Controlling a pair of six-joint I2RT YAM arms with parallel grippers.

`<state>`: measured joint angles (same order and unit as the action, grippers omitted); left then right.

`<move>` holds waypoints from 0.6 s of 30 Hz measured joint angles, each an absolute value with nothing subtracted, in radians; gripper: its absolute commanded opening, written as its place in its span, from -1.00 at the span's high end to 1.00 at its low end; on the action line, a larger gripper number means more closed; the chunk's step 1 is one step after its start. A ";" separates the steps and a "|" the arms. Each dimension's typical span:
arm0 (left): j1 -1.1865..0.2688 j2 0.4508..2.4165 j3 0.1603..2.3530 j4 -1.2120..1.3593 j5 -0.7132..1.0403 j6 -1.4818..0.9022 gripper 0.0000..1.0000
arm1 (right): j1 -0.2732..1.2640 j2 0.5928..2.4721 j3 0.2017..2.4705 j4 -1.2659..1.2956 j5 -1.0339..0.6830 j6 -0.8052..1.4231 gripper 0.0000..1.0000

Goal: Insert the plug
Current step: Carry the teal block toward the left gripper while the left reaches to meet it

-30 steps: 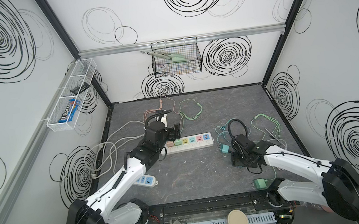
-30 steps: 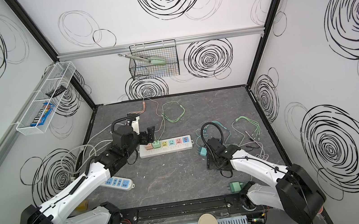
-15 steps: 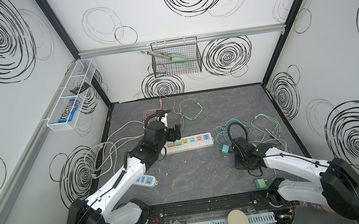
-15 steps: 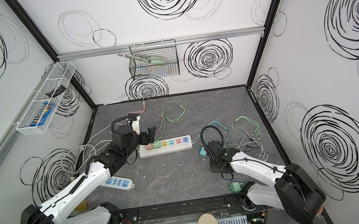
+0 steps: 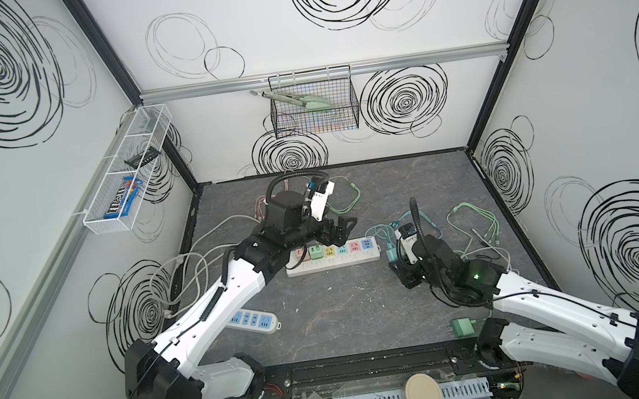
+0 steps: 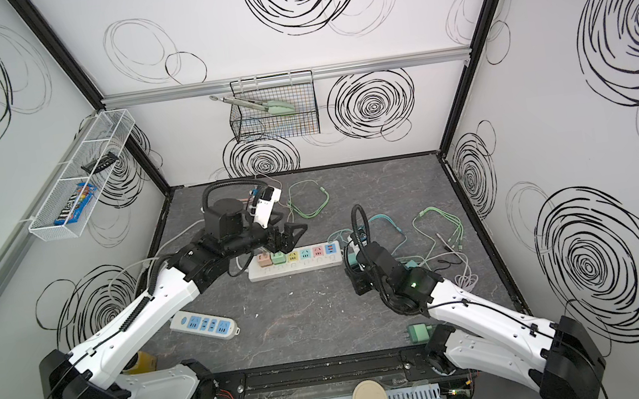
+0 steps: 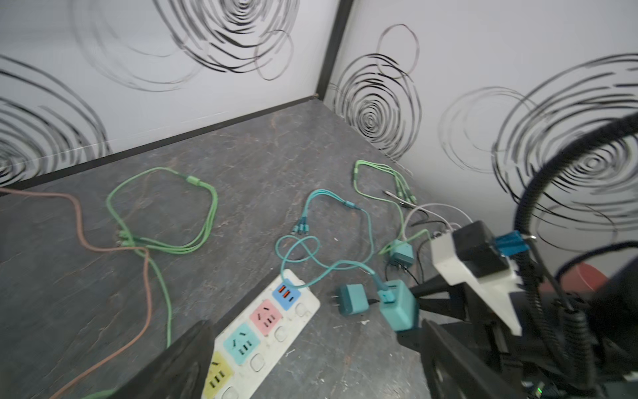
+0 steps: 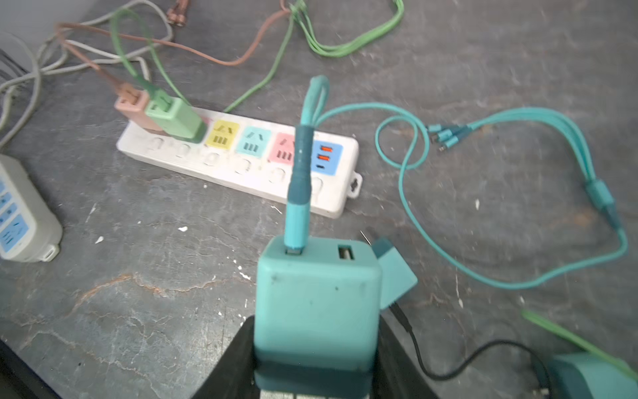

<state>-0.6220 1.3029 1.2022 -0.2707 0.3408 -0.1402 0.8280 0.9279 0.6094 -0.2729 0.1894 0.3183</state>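
My right gripper (image 8: 316, 345) is shut on a teal cube plug (image 8: 317, 297), low over the table just right of the white power strip (image 8: 241, 172). A teal cable (image 8: 298, 179) runs out of the plug's top. In both top views the plug (image 5: 391, 254) (image 6: 353, 261) shows at the gripper's tip, and it also shows in the left wrist view (image 7: 397, 307). My left gripper (image 5: 341, 231) (image 7: 310, 362) hangs open above the strip's (image 5: 332, 264) middle sockets, holding nothing. A pink plug (image 8: 131, 107) and a green plug (image 8: 176, 119) sit in the strip's end sockets.
A second teal plug (image 7: 352, 298) lies beside the held one. Green and teal cables (image 5: 476, 226) sprawl at the right. A blue-and-white strip (image 5: 254, 320) lies front left. A green adapter (image 5: 463, 327) sits at the front edge.
The right gripper's jaws have closed on the teal plug and the gripper has shifted slightly left. The left arm has moved up and to the right.
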 measured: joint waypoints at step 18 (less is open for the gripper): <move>-0.683 1.382 1.307 -0.522 0.674 -0.035 -0.82 | 0.902 0.806 0.573 0.063 0.208 -0.221 0.25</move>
